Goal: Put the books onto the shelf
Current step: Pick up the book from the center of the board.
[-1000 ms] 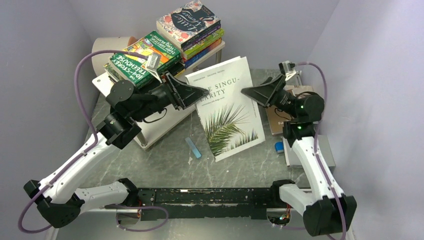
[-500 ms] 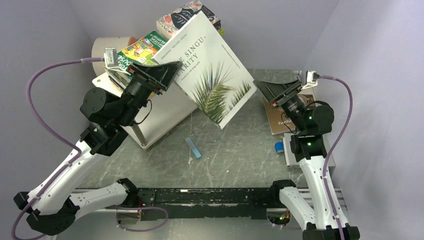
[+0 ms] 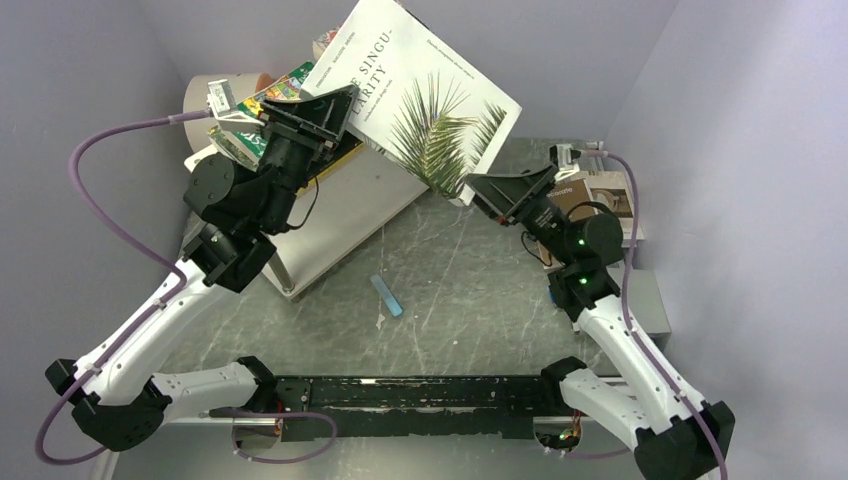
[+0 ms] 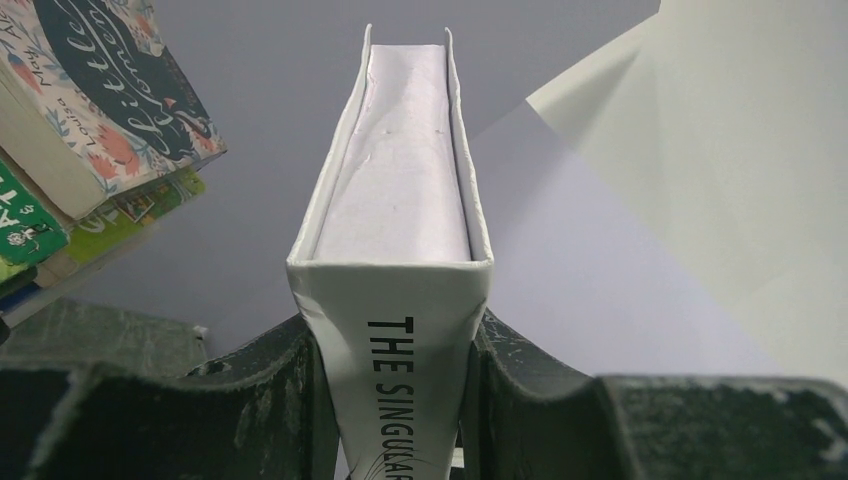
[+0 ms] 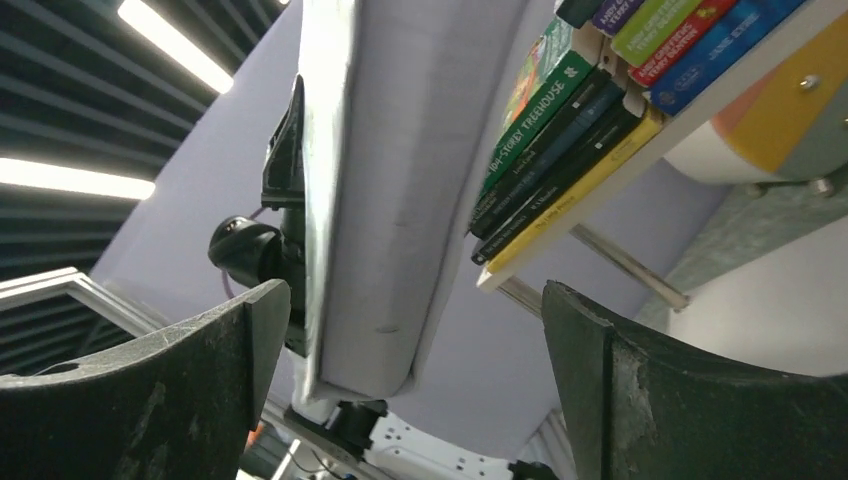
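The white book (image 3: pixel 430 95) was held tilted above the shelf (image 3: pixel 345 212), pinched at its spine by the left gripper (image 3: pixel 335 110), presumably for placing there. Beside the shelf, the right gripper (image 3: pixel 487 188) was spread wide at the book's low corner, likely to steady it.

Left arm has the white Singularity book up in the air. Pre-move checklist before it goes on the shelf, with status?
1. Left tool clamped on the spine of the large white palm-leaf paperback: ok.
2. Right tool open: ok.
3. Right tool clear of the paperback's edge: cannot tell.
4. Bare space on the lower board of the white two-tier rack: ok.
5. Gap to the stacked colourful paperbacks on the rack: cannot tell.
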You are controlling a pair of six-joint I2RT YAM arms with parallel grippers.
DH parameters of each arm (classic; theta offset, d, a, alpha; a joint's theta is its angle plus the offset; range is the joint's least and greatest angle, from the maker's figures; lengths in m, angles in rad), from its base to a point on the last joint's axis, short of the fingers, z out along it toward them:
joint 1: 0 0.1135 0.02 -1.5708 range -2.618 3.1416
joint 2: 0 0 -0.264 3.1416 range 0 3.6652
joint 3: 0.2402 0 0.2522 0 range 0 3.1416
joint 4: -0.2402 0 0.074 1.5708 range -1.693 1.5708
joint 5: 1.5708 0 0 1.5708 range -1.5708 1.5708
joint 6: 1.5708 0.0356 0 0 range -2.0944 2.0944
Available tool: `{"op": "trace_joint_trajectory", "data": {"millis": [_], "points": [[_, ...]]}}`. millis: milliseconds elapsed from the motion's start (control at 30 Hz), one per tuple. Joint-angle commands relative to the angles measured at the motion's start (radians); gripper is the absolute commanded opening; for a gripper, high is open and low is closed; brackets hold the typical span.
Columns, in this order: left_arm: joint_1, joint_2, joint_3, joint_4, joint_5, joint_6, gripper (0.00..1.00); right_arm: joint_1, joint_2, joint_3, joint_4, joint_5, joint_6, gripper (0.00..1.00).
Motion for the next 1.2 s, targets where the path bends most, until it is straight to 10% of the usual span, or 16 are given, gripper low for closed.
{"op": "trace_joint_trajectory", "data": {"millis": [0,600,867,1167], "points": [[-0.003,0.008,0.045,0.110,-0.047,-0.076,0.33,0.087,0.059,0.018,0.073,0.147,0.038,1.00],[-0.003,-0.031,-0.067,0.037,-0.094,-0.112,0.57,0.117,0.159,-0.039,0.427,0.235,0.173,0.41],[-0.002,-0.022,0.071,-0.270,-0.092,0.092,0.85,-0.014,0.119,-0.019,0.302,0.081,0.146,0.39],[-0.002,-0.050,0.212,-0.514,-0.122,0.358,0.89,-0.288,-0.023,-0.177,0.278,-0.170,0.289,0.39]]}}
